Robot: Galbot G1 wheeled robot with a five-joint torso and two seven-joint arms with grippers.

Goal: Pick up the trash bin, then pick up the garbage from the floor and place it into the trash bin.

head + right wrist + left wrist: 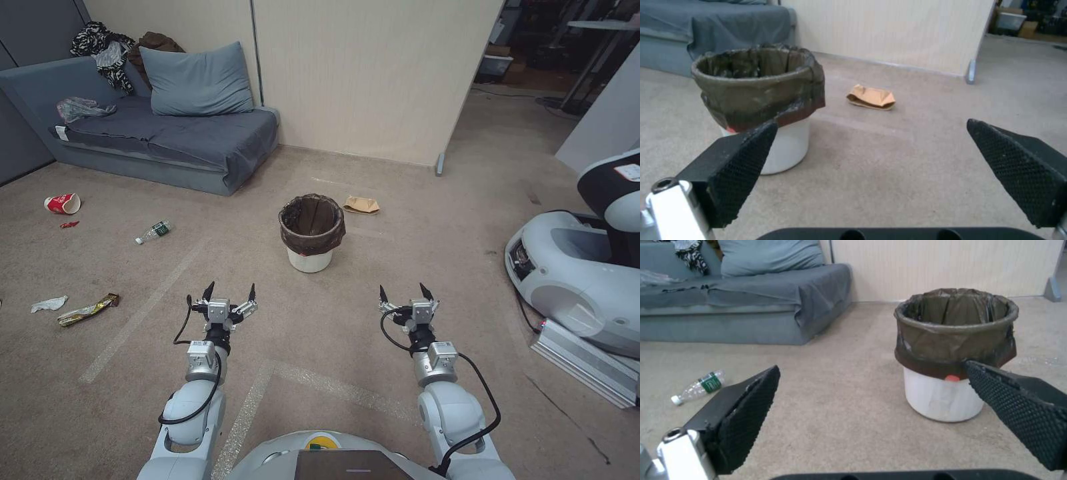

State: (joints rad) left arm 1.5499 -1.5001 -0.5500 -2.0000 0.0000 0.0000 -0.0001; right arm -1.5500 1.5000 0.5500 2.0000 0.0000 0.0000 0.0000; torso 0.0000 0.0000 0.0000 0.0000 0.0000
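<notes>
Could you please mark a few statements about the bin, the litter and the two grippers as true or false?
1. The trash bin stands upright on the carpet. True.
2. The left gripper holds the bin. False: it is open, short of the bin.
3. The tan paper bag lies inside the bin. False: it lies on the carpet beside it.
4. The right gripper is open and empty. True.
5. The plastic bottle lies on its side on the floor. True.

Grey sofa [167,140] with pillow [197,80] by the wall.
</notes>
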